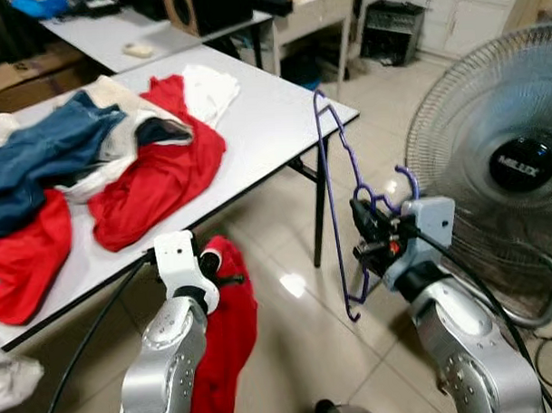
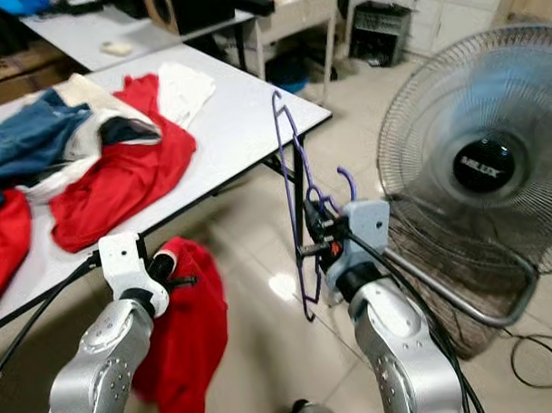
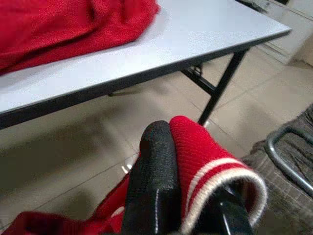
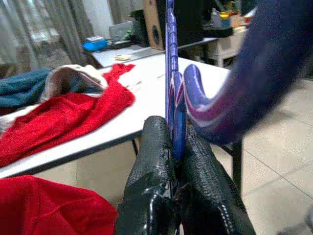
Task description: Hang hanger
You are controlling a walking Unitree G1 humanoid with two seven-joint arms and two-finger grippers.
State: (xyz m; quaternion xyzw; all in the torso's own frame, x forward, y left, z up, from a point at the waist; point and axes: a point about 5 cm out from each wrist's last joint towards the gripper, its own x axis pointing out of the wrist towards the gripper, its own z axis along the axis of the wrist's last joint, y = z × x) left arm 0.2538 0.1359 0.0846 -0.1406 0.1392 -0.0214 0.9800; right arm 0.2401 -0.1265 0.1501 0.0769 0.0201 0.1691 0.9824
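Hanger (image 1: 335,195) stands up, pinched in our right gripper (image 1: 366,232); our left gripper (image 1: 226,279), at 9 o'clock, squeezes a red sweater (image 1: 225,353).

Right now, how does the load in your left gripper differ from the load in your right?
The left gripper is shut on a red garment, soft and drooping towards the floor beside the table. The right gripper is shut on a purple hanger, rigid, thin and standing upright. Both loads are held off the floor, in front of the table's edge.

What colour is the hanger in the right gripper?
Purple hanger, clearest in the left eye view.
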